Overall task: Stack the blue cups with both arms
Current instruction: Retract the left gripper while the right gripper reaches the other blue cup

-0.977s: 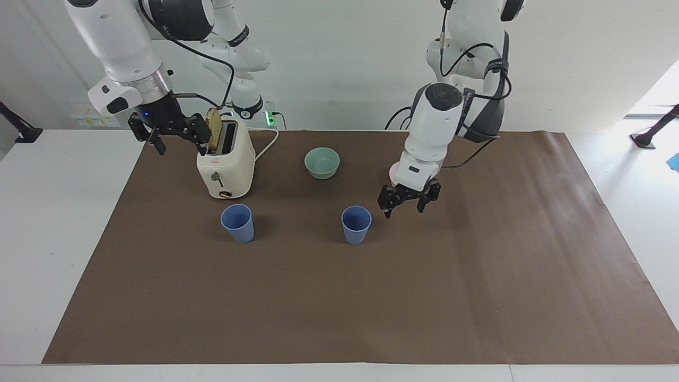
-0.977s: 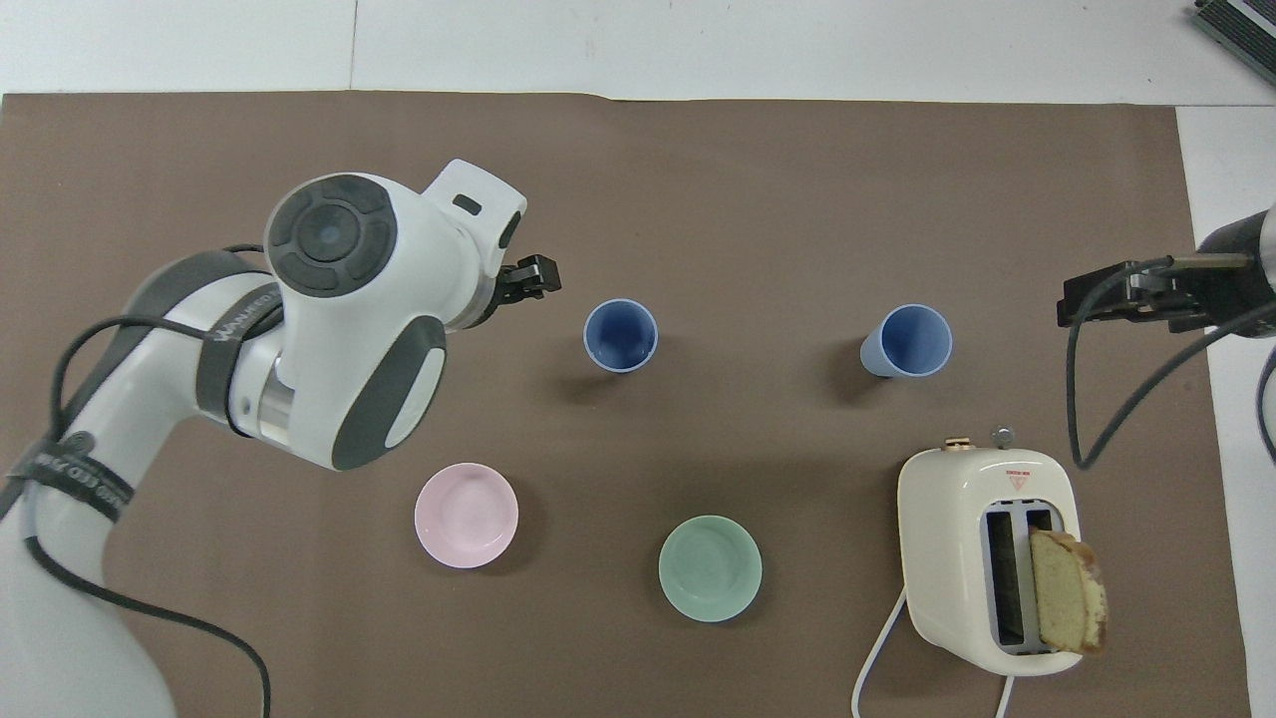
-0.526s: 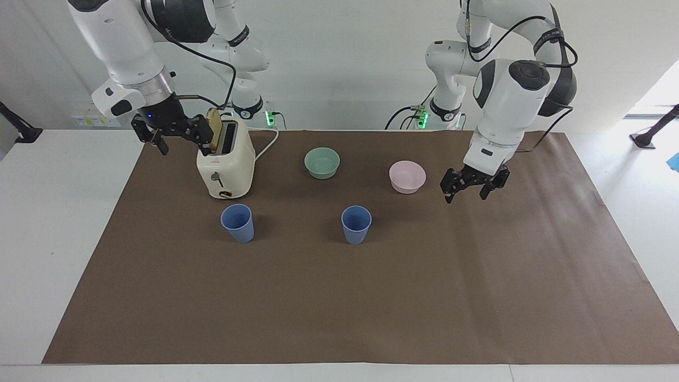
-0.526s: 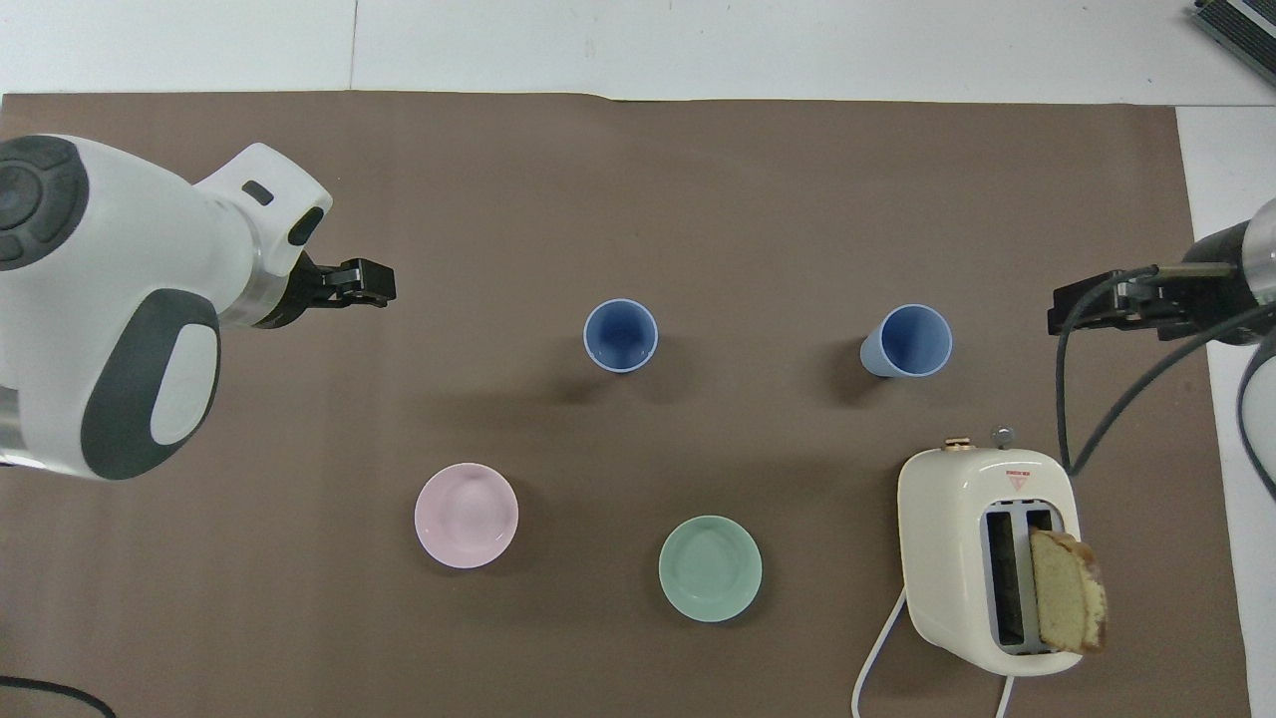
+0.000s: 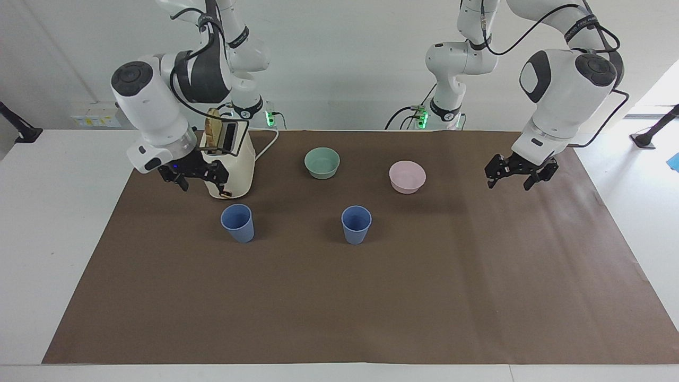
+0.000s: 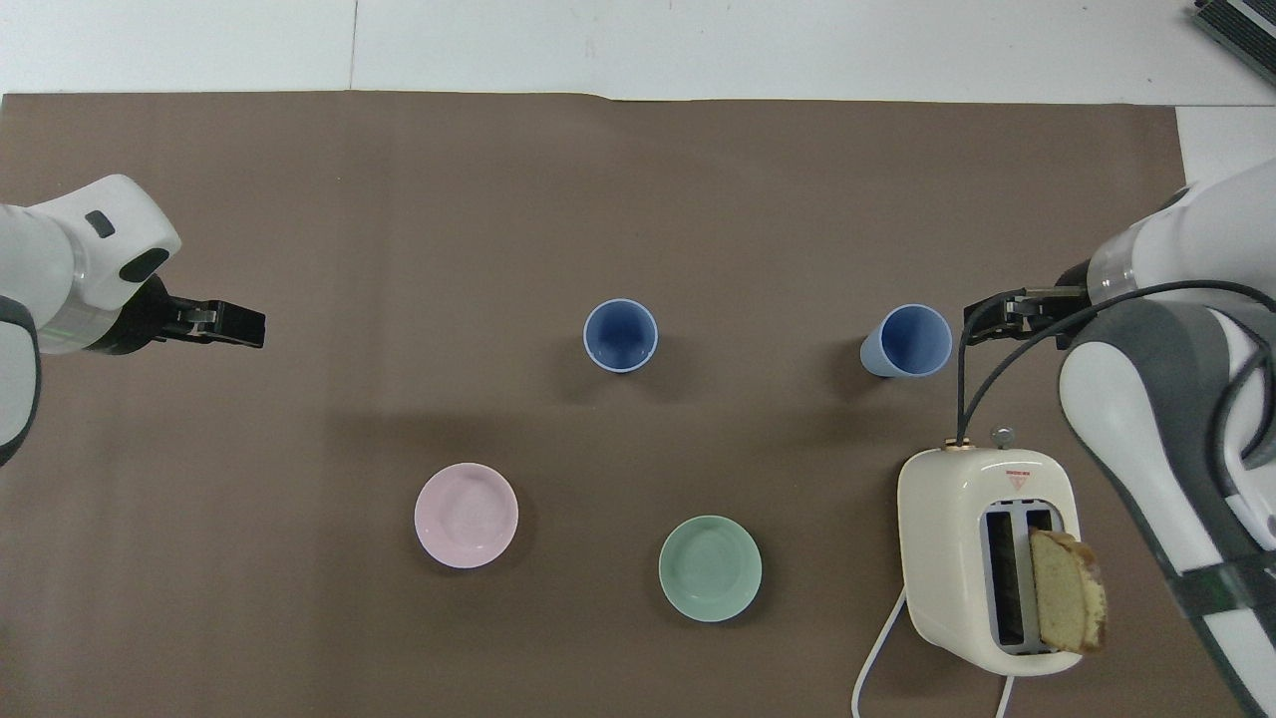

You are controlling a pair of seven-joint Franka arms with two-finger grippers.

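Blue cups: two stood upright on the brown mat (image 5: 371,297), mouths up, well apart and not stacked
First cup (image 5: 237,223) (image 6: 906,341): toward the right arm's end of the table, just farther from the robots than the toaster, nothing touching it
Second cup (image 5: 356,224) (image 6: 620,335): near the middle of the mat, farther from the robots than both bowls, standing free
Right gripper (image 5: 198,174) (image 6: 1007,317): hung low in the air beside the toaster, close to the first cup without touching it; its jaws stood wide apart and held nothing
Left gripper (image 5: 514,173) (image 6: 224,324): hung over bare mat at the left arm's end of the table, well apart from both cups and from the pink bowl; jaws wide, holding nothing
Toaster (image 5: 233,159) (image 6: 987,558): cream-coloured, at the right arm's end, nearer to the robots than the first cup, its white cord trailing toward the robots
Bread (image 5: 213,132) (image 6: 1067,590): one slice stood up out of a toaster slot
Green bowl (image 5: 322,162) (image 6: 710,567): mint green, upright on the mat, between the toaster and the pink bowl
Pink bowl (image 5: 407,176) (image 6: 466,515): upright, beside the green bowl toward the left arm's end
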